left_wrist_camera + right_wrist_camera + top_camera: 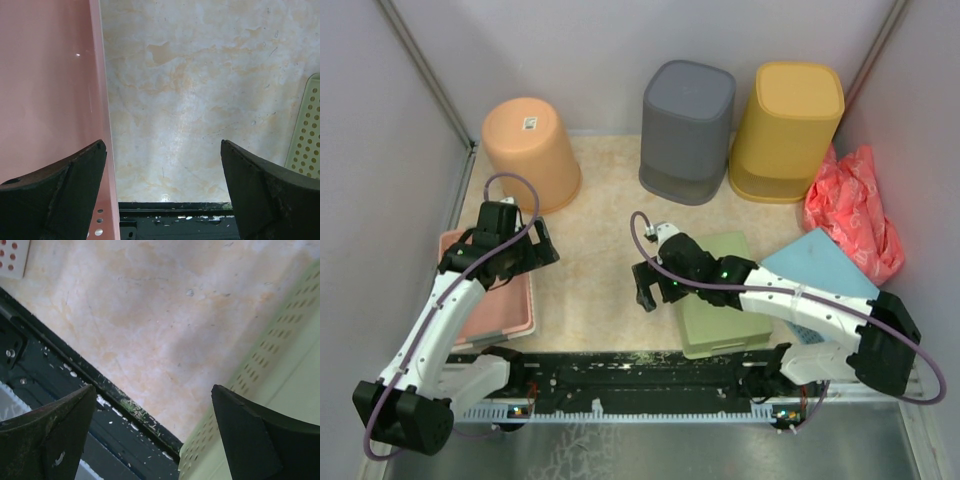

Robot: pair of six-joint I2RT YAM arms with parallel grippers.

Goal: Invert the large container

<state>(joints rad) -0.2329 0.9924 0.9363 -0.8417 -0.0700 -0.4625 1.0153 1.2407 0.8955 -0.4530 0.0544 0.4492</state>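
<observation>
A large pale green container (725,300) with perforated walls lies base up on the table at front right; its wall shows in the right wrist view (280,385) and its edge in the left wrist view (306,131). My right gripper (656,294) (152,387) hangs open just left of it, over bare tabletop and the black front rail, holding nothing. Over the right rim of a pink tray (470,322) (45,90), my left gripper (520,266) (162,144) is also open and empty.
At the back stand an orange round bucket (532,150), a grey bin (687,130) and a yellow bin (787,130), all mouth down. A red bag (855,205) and a blue box (820,270) sit at the right. A black rail (640,372) runs along the front edge.
</observation>
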